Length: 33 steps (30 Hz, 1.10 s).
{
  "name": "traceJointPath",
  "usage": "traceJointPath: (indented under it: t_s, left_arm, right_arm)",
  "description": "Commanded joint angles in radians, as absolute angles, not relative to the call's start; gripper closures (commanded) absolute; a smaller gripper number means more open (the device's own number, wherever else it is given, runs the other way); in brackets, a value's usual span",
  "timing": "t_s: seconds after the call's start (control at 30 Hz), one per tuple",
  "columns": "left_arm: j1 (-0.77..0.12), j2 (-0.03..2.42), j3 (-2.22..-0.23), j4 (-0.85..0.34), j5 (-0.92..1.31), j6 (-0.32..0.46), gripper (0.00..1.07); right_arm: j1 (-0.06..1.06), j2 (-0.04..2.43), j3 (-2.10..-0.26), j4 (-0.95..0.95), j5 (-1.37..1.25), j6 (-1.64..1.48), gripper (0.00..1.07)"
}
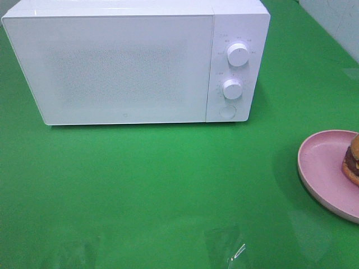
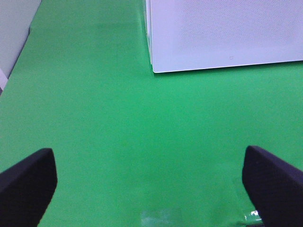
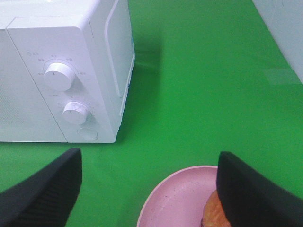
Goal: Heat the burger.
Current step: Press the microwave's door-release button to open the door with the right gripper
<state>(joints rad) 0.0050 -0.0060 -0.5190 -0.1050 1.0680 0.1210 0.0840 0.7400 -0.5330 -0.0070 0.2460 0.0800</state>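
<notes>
The burger [image 1: 351, 160] lies on a pink plate [image 1: 320, 165] at the right edge of the green table, only partly in the high view. In the right wrist view a bit of its bun [image 3: 214, 210] shows on the plate [image 3: 175, 203], partly behind one finger. My right gripper [image 3: 147, 189] hangs open above the plate's near side, holding nothing. My left gripper [image 2: 150, 187] is open wide over bare green cloth, in front of the microwave's left corner [image 2: 154, 71]. Neither arm appears in the high view.
A white microwave [image 1: 134, 61] stands at the back with its door shut. Two round knobs [image 1: 238, 55] [image 1: 232, 89] and a round button [image 1: 227, 111] sit on its right panel. A grey wall [image 3: 284, 28] borders the table on the right.
</notes>
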Motion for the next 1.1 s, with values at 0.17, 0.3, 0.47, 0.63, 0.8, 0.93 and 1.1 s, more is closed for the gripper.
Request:
traceJointPath:
  t_s: [0.17, 0.3, 0.47, 0.63, 0.8, 0.93, 1.1]
  left_arm:
    - [-0.002, -0.029, -0.517, -0.110, 1.071, 0.120, 0.07]
    - [-0.002, -0.029, -0.517, -0.110, 1.071, 0.120, 0.07]
    - [-0.002, -0.029, -0.517, -0.110, 1.071, 0.120, 0.07]
    - [-0.002, -0.029, -0.517, -0.110, 1.071, 0.120, 0.07]
    - [-0.002, -0.029, -0.517, -0.110, 1.071, 0.120, 0.07]
    - [-0.002, -0.029, -0.517, -0.110, 1.071, 0.120, 0.07]
    - [-0.002, -0.029, -0.517, -0.110, 1.071, 0.120, 0.07]
  right_arm:
    - [0.084, 0.804, -0.532, -0.017, 0.178, 0.089, 0.32]
    - [0.084, 0.832, -0.532, -0.017, 0.162, 0.088, 0.32]
    - [0.084, 0.910, -0.532, -0.017, 0.119, 0.078, 0.32]
    - [0.084, 0.960, -0.532, -0.017, 0.028, 0.078, 0.32]
    - [0.084, 1.019, -0.461, -0.015, -0.265, 0.077, 0.32]
    - [0.084, 1.065, -0.418, 0.014, -0.393, 0.076, 0.32]
    - [0.137, 1.155, -0.392, 0.105, -0.498, -0.024, 0.33]
